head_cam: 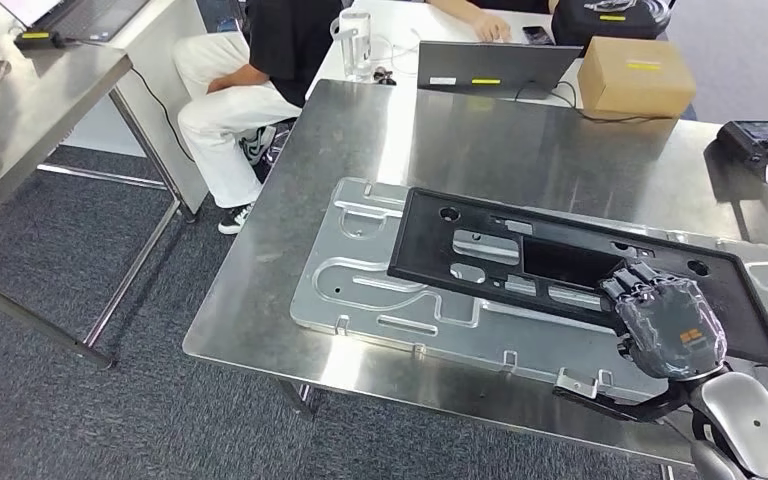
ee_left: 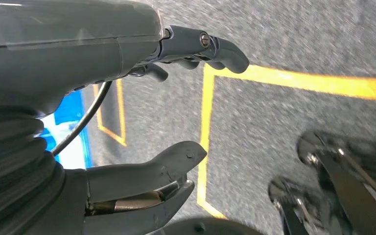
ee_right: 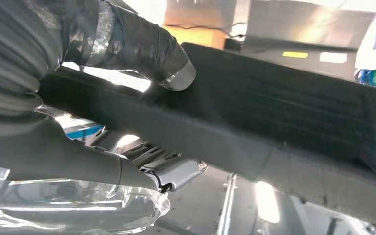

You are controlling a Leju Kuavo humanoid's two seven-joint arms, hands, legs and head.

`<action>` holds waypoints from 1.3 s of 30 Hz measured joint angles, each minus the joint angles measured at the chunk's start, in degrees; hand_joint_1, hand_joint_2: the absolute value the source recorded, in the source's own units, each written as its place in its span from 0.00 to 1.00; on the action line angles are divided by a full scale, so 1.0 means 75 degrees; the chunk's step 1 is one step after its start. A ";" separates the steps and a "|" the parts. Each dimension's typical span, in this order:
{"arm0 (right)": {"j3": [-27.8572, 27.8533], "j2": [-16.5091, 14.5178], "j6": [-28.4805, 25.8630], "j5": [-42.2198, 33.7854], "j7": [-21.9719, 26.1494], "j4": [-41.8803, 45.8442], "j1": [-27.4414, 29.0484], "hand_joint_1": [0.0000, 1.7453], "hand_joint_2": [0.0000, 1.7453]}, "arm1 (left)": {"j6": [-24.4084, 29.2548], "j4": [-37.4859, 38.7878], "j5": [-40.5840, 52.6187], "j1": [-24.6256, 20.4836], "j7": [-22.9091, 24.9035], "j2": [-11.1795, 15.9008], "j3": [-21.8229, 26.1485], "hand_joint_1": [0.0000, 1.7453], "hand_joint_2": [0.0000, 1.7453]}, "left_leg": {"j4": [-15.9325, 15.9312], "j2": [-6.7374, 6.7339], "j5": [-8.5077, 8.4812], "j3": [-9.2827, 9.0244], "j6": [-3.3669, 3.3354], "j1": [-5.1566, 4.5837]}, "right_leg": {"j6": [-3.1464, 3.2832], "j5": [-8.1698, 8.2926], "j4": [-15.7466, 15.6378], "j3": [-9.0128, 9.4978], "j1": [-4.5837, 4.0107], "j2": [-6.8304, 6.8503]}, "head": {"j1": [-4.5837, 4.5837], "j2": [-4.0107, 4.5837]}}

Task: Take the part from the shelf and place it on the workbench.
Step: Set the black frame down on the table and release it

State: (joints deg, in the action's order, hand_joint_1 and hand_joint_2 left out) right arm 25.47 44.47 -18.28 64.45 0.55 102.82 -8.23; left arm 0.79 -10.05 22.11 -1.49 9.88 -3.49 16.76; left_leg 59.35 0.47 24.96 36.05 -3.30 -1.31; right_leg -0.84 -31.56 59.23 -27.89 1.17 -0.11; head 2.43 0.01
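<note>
1. Head view: my right hand (head_cam: 663, 322) grips the black part (head_cam: 520, 255) at its near edge, fingers curled over the top. The part is held tilted above a silver plate (head_cam: 360, 290) that rests flat on the steel workbench (head_cam: 480, 140). Its far-left end reaches over the plate's upper half. At the bench's far edge stand a laptop (head_cam: 490, 68), a cardboard box (head_cam: 635, 75) and a clear jug (head_cam: 355, 42). A person in white trousers (head_cam: 222, 110) sits beyond the bench's left corner.

2. Left wrist view: my left hand (ee_left: 176, 98) hangs over grey carpet marked with yellow tape (ee_left: 293, 81). The fingers (ee_left: 225, 49) and thumb (ee_left: 176, 159) are apart, with nothing between them.

3. Right wrist view: my taped thumb (ee_right: 166, 63) presses on the part's (ee_right: 284, 112) underside while the fingers sit over its upper face, so the part is clamped between them. The picture is bright and close, and the part's underside is clear of the plate here.
</note>
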 joint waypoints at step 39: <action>0.0214 -0.1346 0.0490 -0.0485 0.0033 -0.2187 0.0498 0.00 0.00 | -0.0203 0.0002 0.0056 -0.0085 0.0070 -0.0074 0.0196 0.00 0.00 | -0.0298 0.0028 0.0599 -0.0987 0.0162 0.0043 | 0.0121 0.0722 0.0037 -0.0890 -0.0070 0.0010 | -0.0020 0.0001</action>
State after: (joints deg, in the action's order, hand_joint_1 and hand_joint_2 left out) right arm 27.08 34.37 -14.61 60.81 0.79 86.41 -4.50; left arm -0.74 -10.03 22.53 -2.13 10.40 -4.04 18.23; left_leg 57.12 0.68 29.45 28.65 -2.08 -0.98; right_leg 0.06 -26.15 59.51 -34.56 0.65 -0.04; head 2.27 0.02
